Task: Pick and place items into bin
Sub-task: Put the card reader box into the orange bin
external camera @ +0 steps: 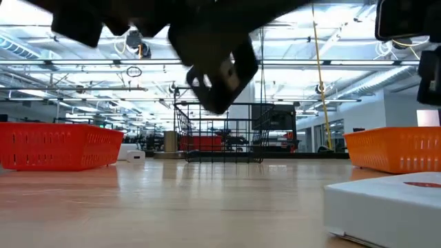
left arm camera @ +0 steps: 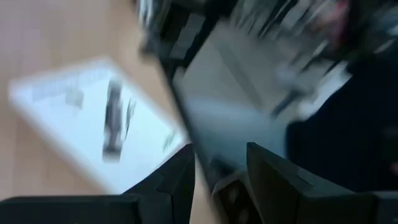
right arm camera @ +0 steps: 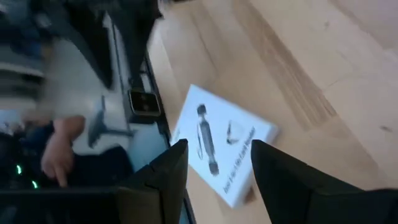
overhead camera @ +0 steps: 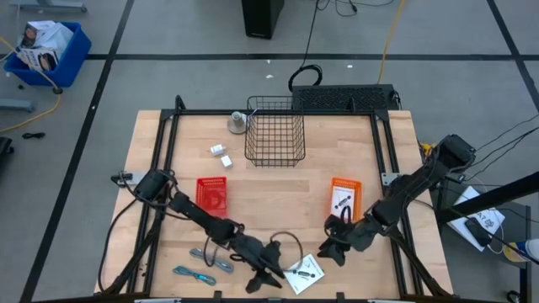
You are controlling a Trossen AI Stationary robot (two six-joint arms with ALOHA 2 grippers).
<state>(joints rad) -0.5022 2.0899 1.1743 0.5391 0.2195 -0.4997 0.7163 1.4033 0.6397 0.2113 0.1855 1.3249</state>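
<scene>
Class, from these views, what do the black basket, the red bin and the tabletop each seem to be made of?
Black basket: probably coated metal wire, open grid you see through. Red bin: likely moulded plastic, glossy with slotted walls. Tabletop: pale wood, visible grain and plank lines.

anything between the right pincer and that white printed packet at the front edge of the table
Nothing visible. The right pincer sits just beside the white printed packet, with bare wood between them. The right wrist view shows the packet straight ahead past its open fingers. The left pincer crowds the packet's other side.
</scene>
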